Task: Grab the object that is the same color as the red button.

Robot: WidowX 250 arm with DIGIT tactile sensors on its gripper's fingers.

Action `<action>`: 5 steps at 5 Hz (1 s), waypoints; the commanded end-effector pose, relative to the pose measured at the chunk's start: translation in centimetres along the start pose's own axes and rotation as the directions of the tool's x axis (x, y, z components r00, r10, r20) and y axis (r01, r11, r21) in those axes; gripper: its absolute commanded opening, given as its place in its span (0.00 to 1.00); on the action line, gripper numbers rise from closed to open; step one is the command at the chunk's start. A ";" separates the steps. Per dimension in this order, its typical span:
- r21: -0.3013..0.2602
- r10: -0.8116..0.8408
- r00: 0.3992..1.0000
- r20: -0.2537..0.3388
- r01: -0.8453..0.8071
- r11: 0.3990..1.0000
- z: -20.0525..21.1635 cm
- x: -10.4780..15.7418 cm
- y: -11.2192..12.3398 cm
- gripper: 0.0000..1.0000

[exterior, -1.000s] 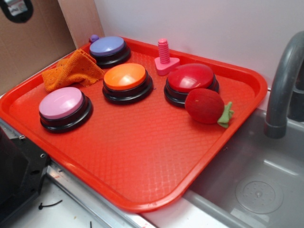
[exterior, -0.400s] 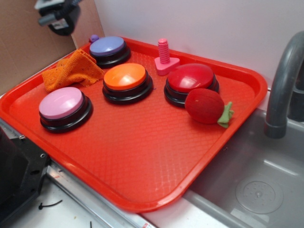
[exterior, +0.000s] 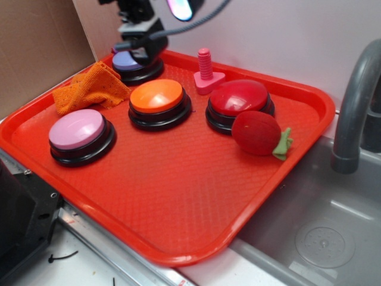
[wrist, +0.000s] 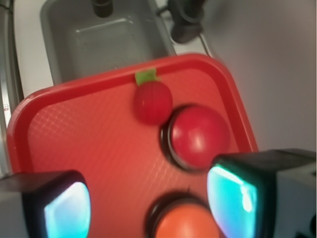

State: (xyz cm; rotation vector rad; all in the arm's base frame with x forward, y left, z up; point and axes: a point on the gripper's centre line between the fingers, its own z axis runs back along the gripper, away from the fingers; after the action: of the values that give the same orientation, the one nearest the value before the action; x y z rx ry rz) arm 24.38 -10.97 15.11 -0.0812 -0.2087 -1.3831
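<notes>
The object, a red plush strawberry with a green leaf tuft, lies on the red tray, touching the front right of the red button. My gripper hangs high at the back left, above the purple button, far from the strawberry. In the wrist view the gripper is open, its glowing pads wide apart with nothing between them. The strawberry and the red button lie ahead of them.
An orange button, a pink button, a pink bolt and an orange cloth share the tray. A grey sink with a faucet sits to the right. Cardboard stands at the back left.
My gripper has come in from the upper left corner and moved right, now above the purple button. Nothing on the tray has moved.
</notes>
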 end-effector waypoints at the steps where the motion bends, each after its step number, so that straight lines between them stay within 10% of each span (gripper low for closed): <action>1: -0.070 -0.168 0.982 0.085 0.174 0.982 -4.5 3.4 1.4 1.00; 5: -0.117 -0.166 0.986 0.024 0.168 0.979 -10.9 4.5 0.7 1.00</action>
State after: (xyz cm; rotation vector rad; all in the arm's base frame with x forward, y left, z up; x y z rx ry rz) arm 27.31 -16.02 3.60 -0.2035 -0.0775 -1.5531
